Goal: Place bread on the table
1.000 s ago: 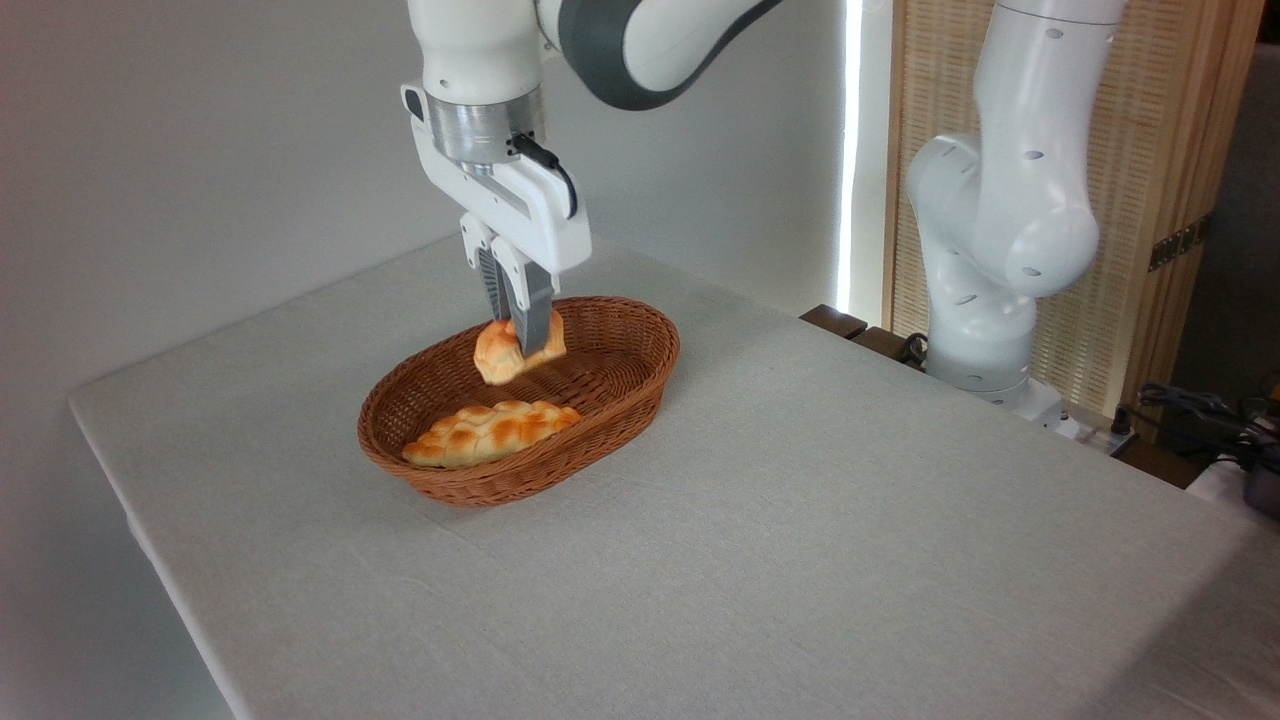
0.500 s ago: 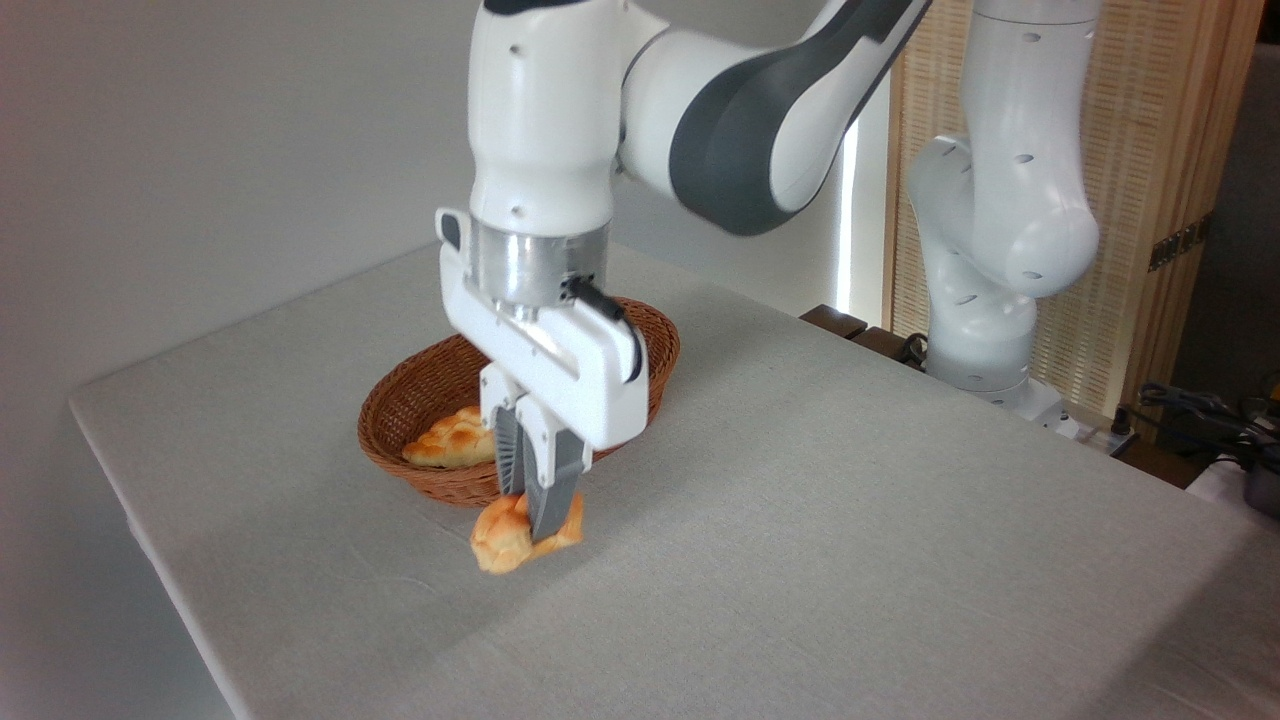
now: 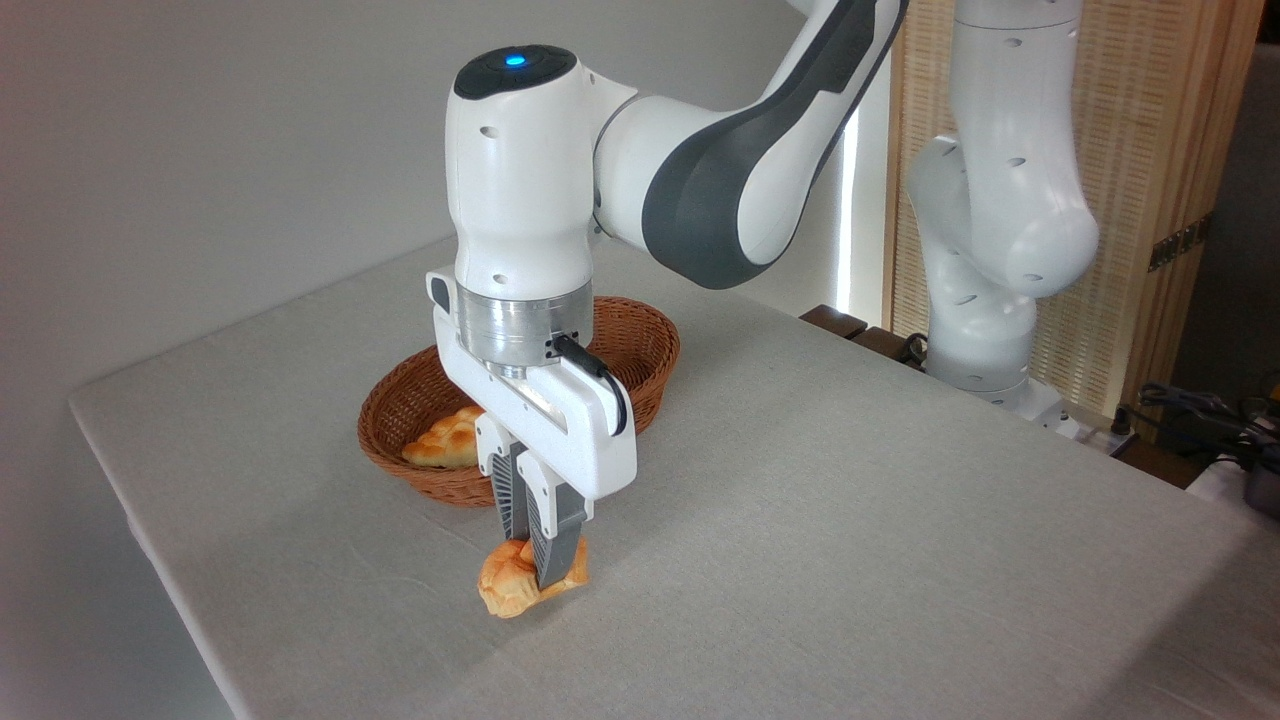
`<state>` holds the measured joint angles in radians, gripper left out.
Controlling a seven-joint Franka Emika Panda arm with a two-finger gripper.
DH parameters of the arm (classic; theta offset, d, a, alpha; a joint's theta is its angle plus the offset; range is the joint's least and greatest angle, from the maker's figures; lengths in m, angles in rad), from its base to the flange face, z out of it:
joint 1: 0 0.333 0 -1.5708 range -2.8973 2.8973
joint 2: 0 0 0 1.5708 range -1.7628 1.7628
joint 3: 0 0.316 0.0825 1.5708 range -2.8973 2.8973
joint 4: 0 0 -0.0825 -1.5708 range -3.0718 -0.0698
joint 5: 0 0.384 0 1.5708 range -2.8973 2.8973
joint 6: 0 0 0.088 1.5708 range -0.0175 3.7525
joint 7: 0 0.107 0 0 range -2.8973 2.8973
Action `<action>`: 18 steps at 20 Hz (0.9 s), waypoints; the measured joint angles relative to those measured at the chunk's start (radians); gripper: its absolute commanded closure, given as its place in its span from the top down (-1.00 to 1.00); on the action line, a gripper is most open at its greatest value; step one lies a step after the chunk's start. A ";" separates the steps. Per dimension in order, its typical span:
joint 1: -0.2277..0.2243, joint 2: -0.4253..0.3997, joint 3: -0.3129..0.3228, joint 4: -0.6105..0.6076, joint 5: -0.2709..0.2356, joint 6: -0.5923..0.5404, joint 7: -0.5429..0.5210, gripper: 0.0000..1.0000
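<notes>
The bread (image 3: 512, 588), a small golden-orange knotted bun, hangs tilted at the grey cloth of the table (image 3: 850, 520), in front of the wicker basket. My gripper (image 3: 535, 572) points straight down and is shut on the bun, its dark fingers (image 3: 552, 548) pinching the bun's upper right part. The bun's underside looks level with the cloth; whether it touches I cannot tell.
A brown oval wicker basket (image 3: 640, 345) stands just behind my wrist, with a paler braided loaf (image 3: 445, 445) lying in its left end, partly hidden by the gripper. The arm's white base (image 3: 985, 330) stands at the table's far right edge. The table's left edge runs well away to the left.
The gripper carried the bun from above the basket, forward over its front rim, and then down to the cloth in front of it. The braided loaf stayed in the basket.
</notes>
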<state>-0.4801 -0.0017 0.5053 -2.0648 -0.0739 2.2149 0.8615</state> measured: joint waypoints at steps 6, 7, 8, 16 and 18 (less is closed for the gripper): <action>0.001 0.000 0.002 0.000 0.000 0.000 0.000 1.00; 0.001 0.000 0.002 0.000 0.000 0.000 0.000 1.00; 0.001 -0.001 0.002 0.000 0.000 0.000 0.000 1.00; 0.014 -0.062 0.002 0.092 0.001 -0.244 0.000 1.00; 0.019 -0.080 -0.008 0.146 0.001 -0.348 0.000 1.00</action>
<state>-0.4616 -0.0817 0.4973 -1.9190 -0.0726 1.8665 0.8615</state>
